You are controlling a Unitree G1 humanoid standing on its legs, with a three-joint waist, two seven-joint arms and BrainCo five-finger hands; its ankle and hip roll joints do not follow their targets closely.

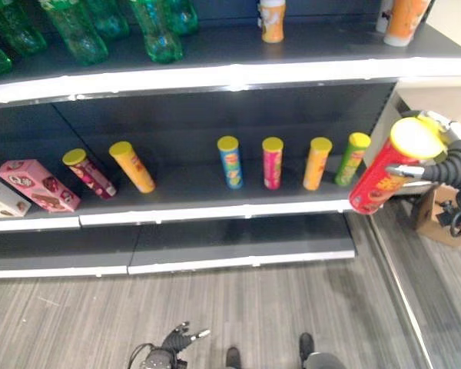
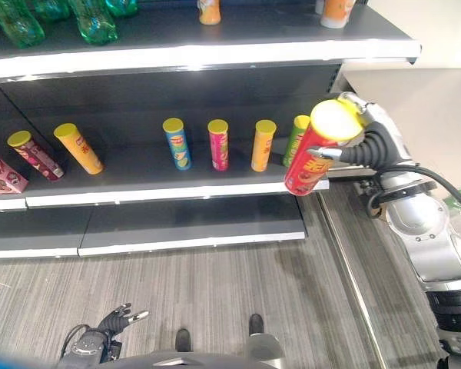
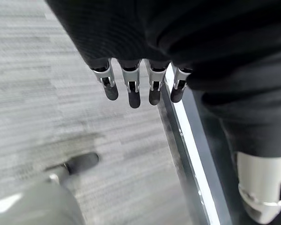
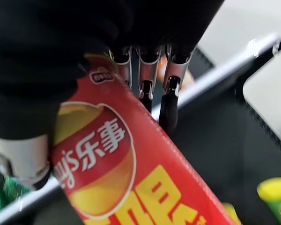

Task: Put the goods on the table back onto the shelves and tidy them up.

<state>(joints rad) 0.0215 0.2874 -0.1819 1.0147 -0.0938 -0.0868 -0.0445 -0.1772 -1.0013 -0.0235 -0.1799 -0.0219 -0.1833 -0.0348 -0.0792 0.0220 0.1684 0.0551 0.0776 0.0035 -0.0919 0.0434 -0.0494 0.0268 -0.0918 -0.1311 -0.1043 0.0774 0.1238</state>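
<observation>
Right hand (image 2: 369, 146) fingers clamped on red can (image 2: 311, 157), not yet on middle shelf (image 2: 177, 192). Six cans (image 1: 273, 163) already stand there. Left hand (image 3: 131, 84) idle, fingers loosely apart.

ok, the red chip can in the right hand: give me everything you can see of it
The red chip can is a tall tube with a pale yellow lid, a yellow and red printed label and a glossy wrap. It is tilted, lid up and toward the camera, base down toward the front edge of the middle shelf, just right of the green can. The right hand grips it near the lid end, fingers curled around the tube. Nothing else touches it.
</observation>
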